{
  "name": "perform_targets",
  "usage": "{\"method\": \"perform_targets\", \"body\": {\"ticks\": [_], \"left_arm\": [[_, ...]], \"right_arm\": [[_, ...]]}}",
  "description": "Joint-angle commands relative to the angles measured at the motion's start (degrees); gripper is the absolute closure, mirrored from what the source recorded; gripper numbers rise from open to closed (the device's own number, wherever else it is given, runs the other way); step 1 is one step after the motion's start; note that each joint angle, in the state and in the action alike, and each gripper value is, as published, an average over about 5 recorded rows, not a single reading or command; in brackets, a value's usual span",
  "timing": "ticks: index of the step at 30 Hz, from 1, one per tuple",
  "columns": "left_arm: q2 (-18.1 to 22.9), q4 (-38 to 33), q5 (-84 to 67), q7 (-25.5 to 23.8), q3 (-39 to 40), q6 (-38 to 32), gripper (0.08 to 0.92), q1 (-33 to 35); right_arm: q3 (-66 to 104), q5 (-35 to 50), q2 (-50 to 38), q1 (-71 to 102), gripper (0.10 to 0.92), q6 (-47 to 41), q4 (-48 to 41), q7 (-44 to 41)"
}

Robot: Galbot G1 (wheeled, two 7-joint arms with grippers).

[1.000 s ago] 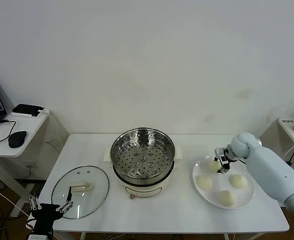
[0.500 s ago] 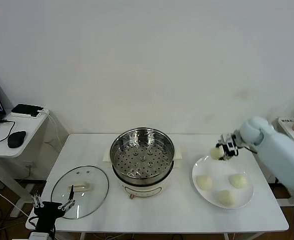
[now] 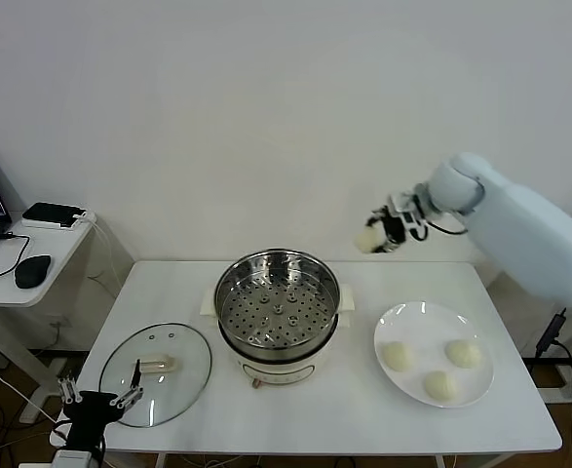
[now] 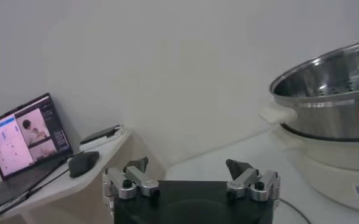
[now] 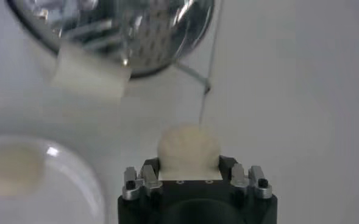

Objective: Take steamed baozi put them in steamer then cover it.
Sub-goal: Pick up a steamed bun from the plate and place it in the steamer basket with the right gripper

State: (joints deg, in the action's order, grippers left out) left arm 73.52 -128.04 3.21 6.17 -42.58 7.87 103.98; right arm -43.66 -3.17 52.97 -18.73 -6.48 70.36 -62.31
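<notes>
White table: right gripper holds baozi in the air; left gripper wide, idle.

plate cut off at edge, steamer blurred, partly out of frame

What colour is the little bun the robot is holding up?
Creamy white. The bun in the right gripper shows best in the right wrist view.

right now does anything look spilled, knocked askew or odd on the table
Nothing stands out. The right gripper holds one baozi in the air; three more sit on the plate, the steamer is upright, the cover lies flat.
</notes>
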Motion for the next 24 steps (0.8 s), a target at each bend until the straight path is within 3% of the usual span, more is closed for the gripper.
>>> {"method": "perform_targets", "body": {"ticks": [1, 10, 24], "left_arm": [[-0.1, 0.1, -0.3, -0.1, -0.6, 0.0, 0.177, 0.2], [-0.3, -0.3, -0.4, -0.1, -1.4, 0.0, 0.177, 0.3], [0.8, -1.0, -0.3, 0.0, -2.6, 0.0, 0.177, 1.2]], "right_arm": [[-9.2, 5.8, 9.7, -9.0, 0.423, 1.8, 0.3, 0.7], [-17.7, 3.0, 18.6, -8.6, 0.423, 8.4, -3.7, 2.3], [-22.3, -11.6, 22.5, -3.0, 0.427, 26.6, -11.2, 11.3]]}}
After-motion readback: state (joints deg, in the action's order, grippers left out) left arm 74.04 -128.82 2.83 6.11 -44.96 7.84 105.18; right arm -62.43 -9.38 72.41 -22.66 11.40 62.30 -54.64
